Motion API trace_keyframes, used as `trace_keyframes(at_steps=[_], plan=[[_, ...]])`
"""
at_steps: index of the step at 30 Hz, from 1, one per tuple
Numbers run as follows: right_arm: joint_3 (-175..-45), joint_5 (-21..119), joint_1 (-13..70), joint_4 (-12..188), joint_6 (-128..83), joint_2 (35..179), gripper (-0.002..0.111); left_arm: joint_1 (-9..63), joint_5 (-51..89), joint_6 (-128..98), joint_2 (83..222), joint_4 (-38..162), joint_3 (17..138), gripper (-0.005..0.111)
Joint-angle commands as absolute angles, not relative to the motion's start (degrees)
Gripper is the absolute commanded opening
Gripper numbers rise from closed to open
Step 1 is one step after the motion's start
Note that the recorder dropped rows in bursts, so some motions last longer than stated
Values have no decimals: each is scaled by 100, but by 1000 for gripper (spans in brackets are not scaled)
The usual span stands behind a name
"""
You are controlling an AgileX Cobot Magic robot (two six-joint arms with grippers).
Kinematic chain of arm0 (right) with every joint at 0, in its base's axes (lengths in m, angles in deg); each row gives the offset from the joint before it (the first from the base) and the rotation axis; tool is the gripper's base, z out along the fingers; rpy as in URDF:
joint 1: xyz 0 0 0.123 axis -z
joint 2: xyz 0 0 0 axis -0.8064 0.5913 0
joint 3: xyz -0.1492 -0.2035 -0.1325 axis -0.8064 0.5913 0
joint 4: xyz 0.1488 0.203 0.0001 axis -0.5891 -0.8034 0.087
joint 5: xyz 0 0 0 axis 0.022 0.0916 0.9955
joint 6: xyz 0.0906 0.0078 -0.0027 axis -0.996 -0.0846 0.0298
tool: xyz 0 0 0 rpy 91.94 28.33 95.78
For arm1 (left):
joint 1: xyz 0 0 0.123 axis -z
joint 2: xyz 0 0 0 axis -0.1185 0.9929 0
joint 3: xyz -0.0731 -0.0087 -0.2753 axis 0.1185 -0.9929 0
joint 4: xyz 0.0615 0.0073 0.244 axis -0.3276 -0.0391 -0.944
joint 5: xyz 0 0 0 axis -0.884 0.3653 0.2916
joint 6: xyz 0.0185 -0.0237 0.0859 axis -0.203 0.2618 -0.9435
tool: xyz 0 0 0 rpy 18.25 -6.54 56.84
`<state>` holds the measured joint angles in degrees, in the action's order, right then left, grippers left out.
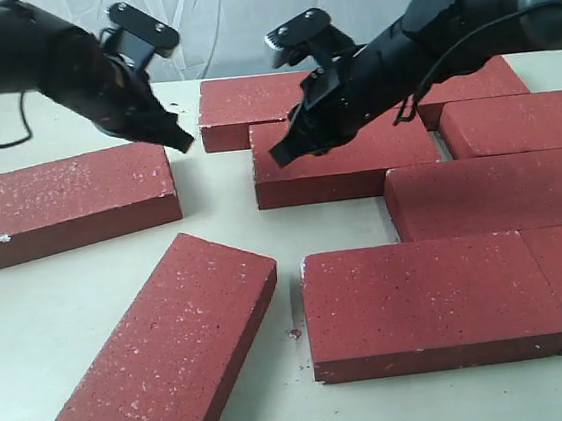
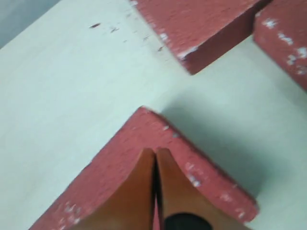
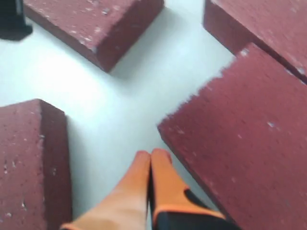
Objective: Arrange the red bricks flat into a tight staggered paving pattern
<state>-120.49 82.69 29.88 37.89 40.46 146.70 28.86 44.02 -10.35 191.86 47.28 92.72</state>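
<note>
Several dark-red bricks lie flat on the pale table. One brick (image 1: 74, 202) sits apart at the left, and another brick (image 1: 165, 348) lies diagonally at the front. The rest, such as the middle brick (image 1: 341, 159) and the front right brick (image 1: 436, 300), are grouped at the right. My left gripper (image 1: 178, 139) is shut and empty, hovering over the left brick's corner (image 2: 144, 139), with its tips (image 2: 156, 152) closed. My right gripper (image 1: 280, 155) (image 3: 152, 154) is shut and empty, beside the edge of the middle brick (image 3: 240, 143), over bare table.
A back brick (image 1: 250, 108) lies just behind the middle brick. More bricks (image 1: 518, 120) (image 1: 490, 193) fill the right side. Gaps of bare table (image 1: 219, 192) separate the left and diagonal bricks from the group. Red crumbs (image 1: 296, 333) lie near the front brick.
</note>
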Motion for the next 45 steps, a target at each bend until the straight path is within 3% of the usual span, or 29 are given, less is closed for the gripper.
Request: trace_keyframes(at_steps=[1,9,17,45], plan=[[-12197,7036,2458,3875,4227,14687,-1,2391,4548,-1018,18690,4899,8984,0],[-14146,8404,2160,6175,1734,15768,-1,1739,4230,-1018,18548,5156,8722,0],[-15710,9079,2057,7586,516,16856,-1,1712,3836,-1018,18548,5308,8722,0],[-15950,9393,2053,8659,-273,17405,-1,1712,3762,-1035,18548,5369,8722,0]])
